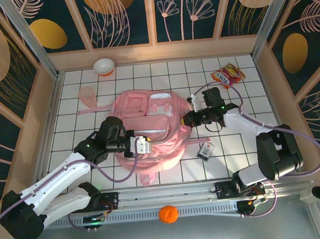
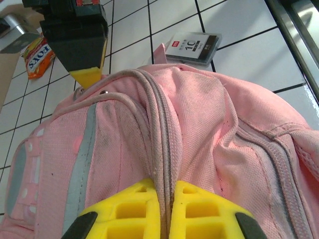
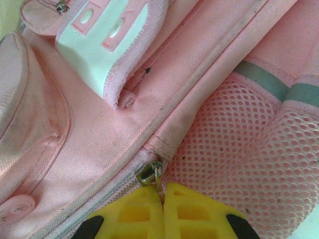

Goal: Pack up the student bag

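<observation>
The right claw (image 3: pixel 163 195) was pinched shut on the small metal zipper pull (image 3: pixel 149 174) at its fingertips. The left claw (image 2: pixel 167 196) was clamped on a raised seam of the large soft pink fabric backpack (image 1: pixel 152 120), which lay between both claws on the white tiled counter (image 1: pixel 162 72). The left ought to have held the cloth taut while the right drew the pull straight along its track.

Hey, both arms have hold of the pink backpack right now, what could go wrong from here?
The right fingers pinch only the tip of the small zipper pull, so it may slip out once tugged.
The left fingers hold just a soft ridge of the student bag, which could bunch or slide instead of unzipping.
A dragged bag might shove the small grey packet beside it.
</observation>
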